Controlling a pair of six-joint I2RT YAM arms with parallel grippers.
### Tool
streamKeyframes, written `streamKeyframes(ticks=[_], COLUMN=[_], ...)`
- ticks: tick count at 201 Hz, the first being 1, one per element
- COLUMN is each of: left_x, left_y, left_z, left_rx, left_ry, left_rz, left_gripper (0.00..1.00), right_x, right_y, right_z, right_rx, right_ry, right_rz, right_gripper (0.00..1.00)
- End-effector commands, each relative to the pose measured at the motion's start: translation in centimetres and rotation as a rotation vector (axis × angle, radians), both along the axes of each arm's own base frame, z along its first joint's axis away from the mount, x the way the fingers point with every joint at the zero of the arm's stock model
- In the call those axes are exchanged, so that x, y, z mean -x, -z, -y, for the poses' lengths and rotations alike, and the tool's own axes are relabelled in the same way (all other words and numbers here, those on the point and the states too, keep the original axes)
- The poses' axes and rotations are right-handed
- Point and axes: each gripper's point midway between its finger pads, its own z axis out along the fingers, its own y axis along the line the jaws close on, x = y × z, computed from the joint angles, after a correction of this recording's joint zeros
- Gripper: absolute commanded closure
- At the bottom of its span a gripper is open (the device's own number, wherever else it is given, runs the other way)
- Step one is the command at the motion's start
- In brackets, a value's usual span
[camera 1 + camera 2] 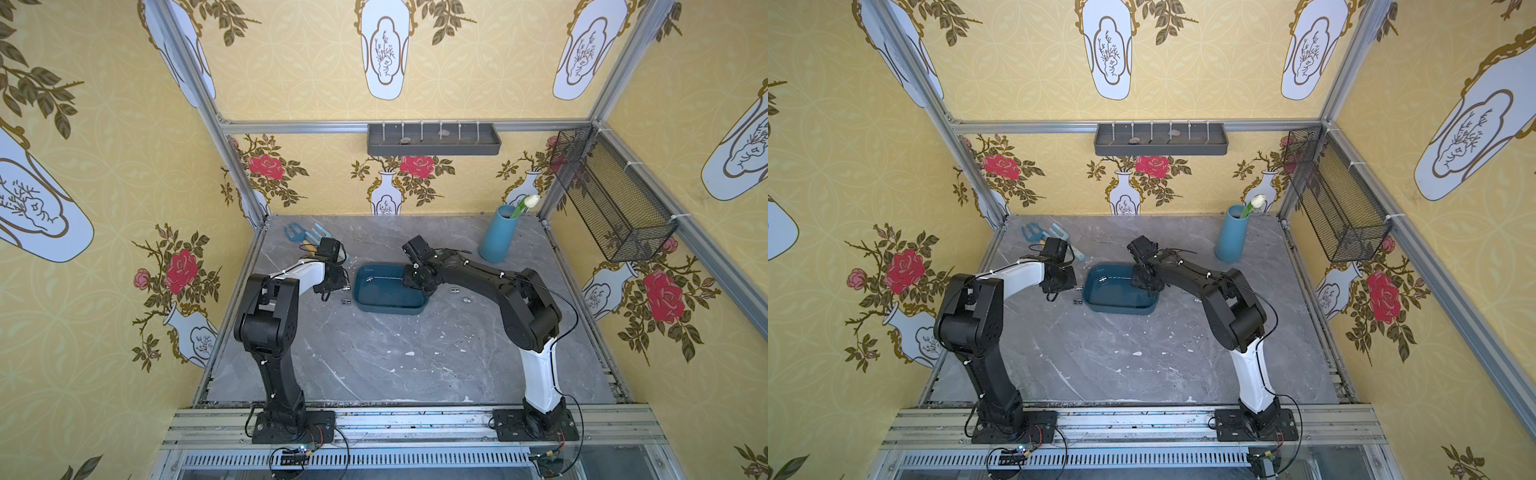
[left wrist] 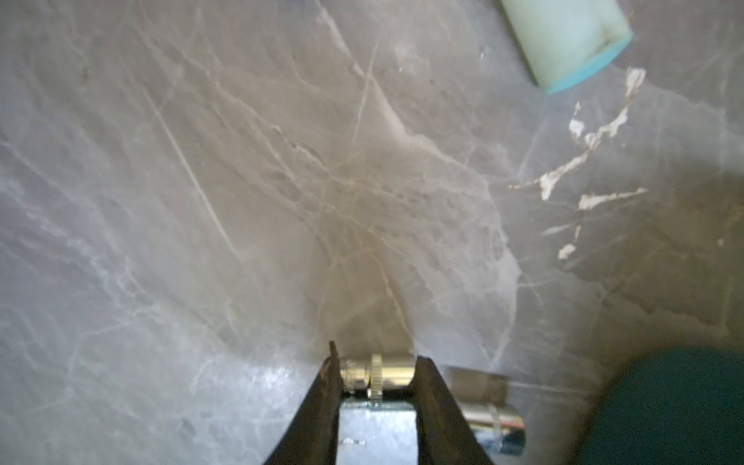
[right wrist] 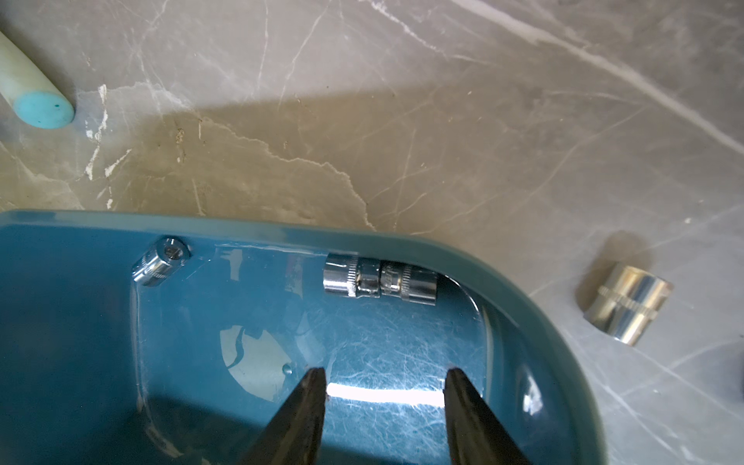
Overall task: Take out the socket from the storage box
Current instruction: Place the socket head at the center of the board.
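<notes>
The dark teal storage box (image 1: 386, 309) (image 1: 1117, 309) sits mid-table. Inside it, in the right wrist view, two chrome sockets (image 3: 380, 282) lie end to end against the far wall (image 3: 261, 231), and a smaller socket (image 3: 161, 261) lies apart from them. My right gripper (image 3: 384, 382) (image 1: 417, 284) hangs open over the box floor with nothing between its fingers. Left of the box, just above the table, my left gripper (image 2: 376, 374) (image 1: 337, 286) is shut on a small chrome socket (image 2: 378, 372), gripped end to end.
Loose sockets lie on the marble: one (image 2: 495, 418) beside the left gripper, two (image 1: 454, 289) (image 1: 466, 299) right of the box. Blue garden tools (image 1: 305, 237) lie back left; a blue vase (image 1: 498, 235) stands back right. A grey wall tray (image 1: 433, 139) and mesh basket (image 1: 611, 195) hang above.
</notes>
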Motion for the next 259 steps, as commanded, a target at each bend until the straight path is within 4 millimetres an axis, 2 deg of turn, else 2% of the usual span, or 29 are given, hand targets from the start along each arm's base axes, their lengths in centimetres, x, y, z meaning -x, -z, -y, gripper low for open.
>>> streamKeyframes(ticks=[1, 31, 56, 75, 114, 160, 202, 259], left_x=[1.8, 3.8, 4.7, 4.7, 4.2, 3.9, 3.7, 3.3], left_y=[0.3, 0.3, 0.3, 0.2, -0.4, -1.3, -3.0, -7.6], left_z=[1.1, 2.2, 2.7, 2.7, 2.8, 2.9, 2.9, 2.6], left_rx=[0.040, 0.053, 0.062, 0.062, 0.066, 0.067, 0.070, 0.077], left_ry=[0.020, 0.047, 0.060, 0.060, 0.060, 0.065, 0.072, 0.073], left_rz=[-0.034, -0.049, -0.054, -0.050, -0.033, -0.019, 0.010, 0.130], left_gripper=[0.70, 0.70, 0.70, 0.68, 0.56, 0.52, 0.51, 0.47], right_x=[-0.4, -0.5, -0.4, -0.5, -0.3, -0.5, -0.7, -1.3], right_y=[-0.8, -0.8, -0.7, -0.9, -1.0, -1.2, -1.2, -0.6], right_z=[0.0, 0.0, -0.1, -0.1, 0.0, 0.0, -0.3, -1.1], right_rx=[-0.007, -0.008, -0.008, -0.011, -0.006, -0.009, -0.017, -0.017], right_ry=[0.008, 0.007, 0.006, 0.008, 0.007, 0.008, 0.008, 0.000], right_rz=[0.028, 0.028, 0.025, 0.027, 0.029, 0.033, 0.034, 0.035], right_gripper=[0.48, 0.48, 0.48, 0.48, 0.48, 0.47, 0.47, 0.47])
